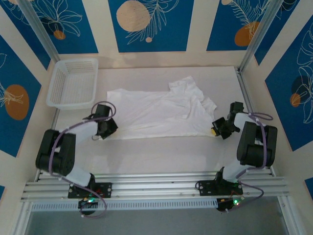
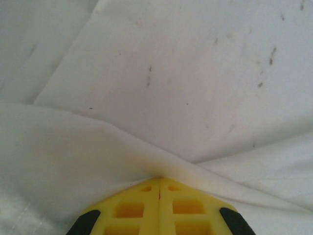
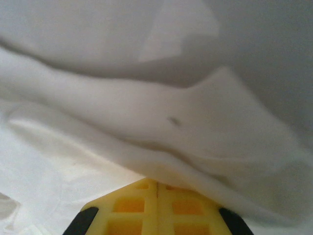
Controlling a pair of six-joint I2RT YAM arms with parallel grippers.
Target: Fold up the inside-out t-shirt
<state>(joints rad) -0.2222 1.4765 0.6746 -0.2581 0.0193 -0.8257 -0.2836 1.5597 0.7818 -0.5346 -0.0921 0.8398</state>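
My left claw [image 2: 160, 182] and right claw [image 3: 157, 183] each pinched the near edge of the shirt [image 1: 156, 110]. It lay beside the basket [image 1: 71, 104], which sat in the far left corner of the tabletop [image 1: 161, 152].

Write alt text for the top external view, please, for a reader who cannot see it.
From above, a wrinkled white t-shirt lies spread on a white table. The left gripper is at its near left corner, the right gripper at its near right corner. A mesh basket stands far left.
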